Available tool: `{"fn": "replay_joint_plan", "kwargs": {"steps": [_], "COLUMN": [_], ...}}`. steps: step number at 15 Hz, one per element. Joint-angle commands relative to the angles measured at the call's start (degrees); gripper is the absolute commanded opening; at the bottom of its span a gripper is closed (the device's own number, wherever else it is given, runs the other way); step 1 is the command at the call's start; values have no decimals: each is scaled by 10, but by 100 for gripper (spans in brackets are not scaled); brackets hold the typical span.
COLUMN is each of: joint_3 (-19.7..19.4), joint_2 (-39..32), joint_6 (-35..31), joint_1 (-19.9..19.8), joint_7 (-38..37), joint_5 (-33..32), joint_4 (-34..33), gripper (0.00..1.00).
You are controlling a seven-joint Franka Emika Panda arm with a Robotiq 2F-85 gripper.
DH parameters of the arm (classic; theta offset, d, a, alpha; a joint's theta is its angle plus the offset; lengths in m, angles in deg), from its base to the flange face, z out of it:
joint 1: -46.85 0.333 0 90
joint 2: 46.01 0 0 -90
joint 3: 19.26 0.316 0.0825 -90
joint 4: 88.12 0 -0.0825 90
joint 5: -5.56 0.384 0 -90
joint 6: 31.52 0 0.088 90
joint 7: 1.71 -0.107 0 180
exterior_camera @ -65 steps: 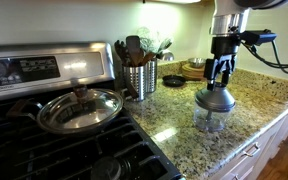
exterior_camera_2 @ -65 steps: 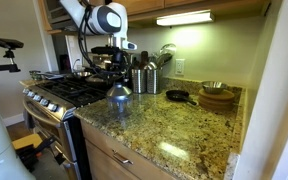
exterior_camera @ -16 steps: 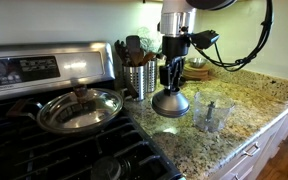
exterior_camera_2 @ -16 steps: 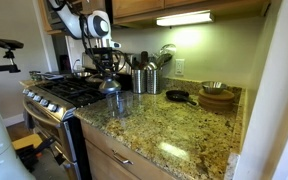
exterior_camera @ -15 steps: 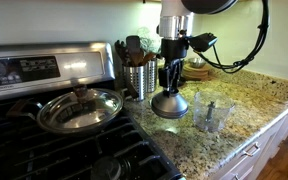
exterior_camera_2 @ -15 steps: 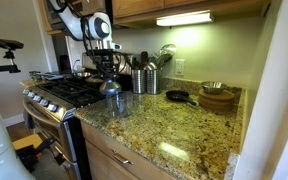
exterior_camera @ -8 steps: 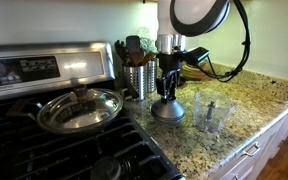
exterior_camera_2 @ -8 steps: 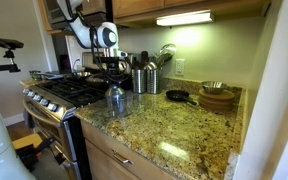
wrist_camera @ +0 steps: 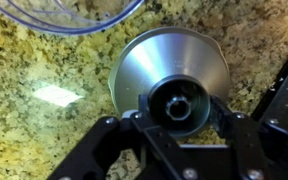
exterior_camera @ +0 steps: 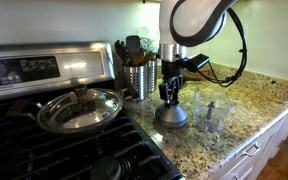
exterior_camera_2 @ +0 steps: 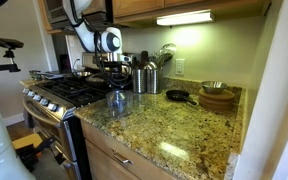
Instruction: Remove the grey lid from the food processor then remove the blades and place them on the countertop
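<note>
Watching the wrist view, I see my gripper (wrist_camera: 179, 112) straddling the grey lid (wrist_camera: 154, 62) knob and gripping it. Only an exterior view shows the blades (exterior_camera: 211, 108) inside the food processor (exterior_camera: 213, 118) beside it.

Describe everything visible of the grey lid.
The grey lid is a matte grey dome, metallic-looking under the light, with a raised round knob on top. It sits upright, rim down, on the speckled countertop, off the food processor and apart from it. The fingers flank the knob on both sides and grip it.
</note>
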Motion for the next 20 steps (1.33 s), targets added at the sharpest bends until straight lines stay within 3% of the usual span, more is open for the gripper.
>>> {"fn": "replay_joint_plan", "kwargs": {"steps": [1, 5, 13, 16, 20], "joint_3": [-5, 0, 7, -3, -20], "joint_2": [7, 41, 166, 213, 244], "joint_6": [-2, 17, 59, 71, 71], "joint_1": [3, 2, -16, -23, -34], "joint_7": [3, 14, 46, 48, 30], "joint_5": [-1, 0, 62, 91, 89], "joint_4": [3, 20, 70, 97, 132], "gripper": [85, 100, 100, 83, 84]}}
